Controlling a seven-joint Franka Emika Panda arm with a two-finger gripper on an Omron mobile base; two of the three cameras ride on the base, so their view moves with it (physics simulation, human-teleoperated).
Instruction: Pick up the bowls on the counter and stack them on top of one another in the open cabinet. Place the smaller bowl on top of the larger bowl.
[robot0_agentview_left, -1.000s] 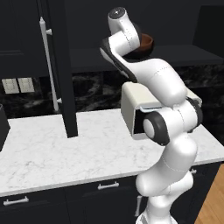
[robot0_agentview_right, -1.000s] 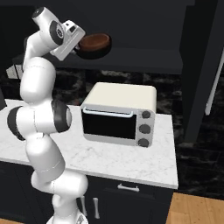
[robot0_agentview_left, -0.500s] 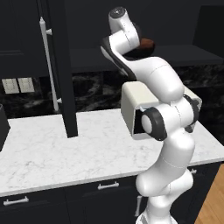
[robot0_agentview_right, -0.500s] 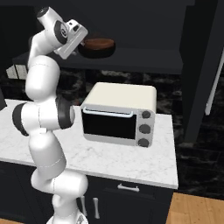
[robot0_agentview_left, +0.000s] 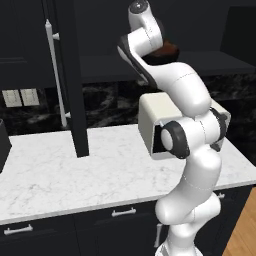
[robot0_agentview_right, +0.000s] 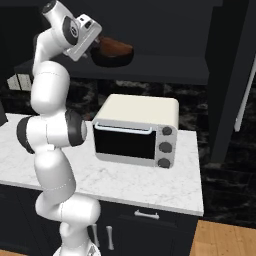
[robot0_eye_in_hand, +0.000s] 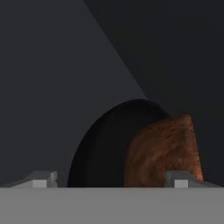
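The small reddish-brown bowl (robot0_agentview_right: 117, 48) rests in the wide black bowl (robot0_agentview_right: 114, 60) on the dark shelf of the open cabinet (robot0_agentview_right: 170, 71). In the left base view the brown bowl (robot0_agentview_left: 169, 48) shows just past my wrist, with the black bowl (robot0_agentview_left: 161, 59) under it. My gripper (robot0_agentview_right: 98, 46) is at the bowls' near rim. In the hand view the fingertips (robot0_eye_in_hand: 43, 178) stand wide apart, so the gripper (robot0_eye_in_hand: 111, 180) is open. There the brown bowl (robot0_eye_in_hand: 159, 151) lies by the right fingertip, in front of the black bowl (robot0_eye_in_hand: 105, 148).
A cream toaster oven (robot0_agentview_right: 135, 130) stands on the white marble counter (robot0_agentview_left: 75, 170) right under the shelf. The cabinet's tall open door (robot0_agentview_left: 70, 75) with its silver bar handle (robot0_agentview_left: 54, 75) hangs to the left. Another door (robot0_agentview_right: 235, 80) stands at the right.
My hand has pushed a little further into the cabinet, and the brown bowl has gone with it over the black bowl. The arm's upper links leaned in after it.
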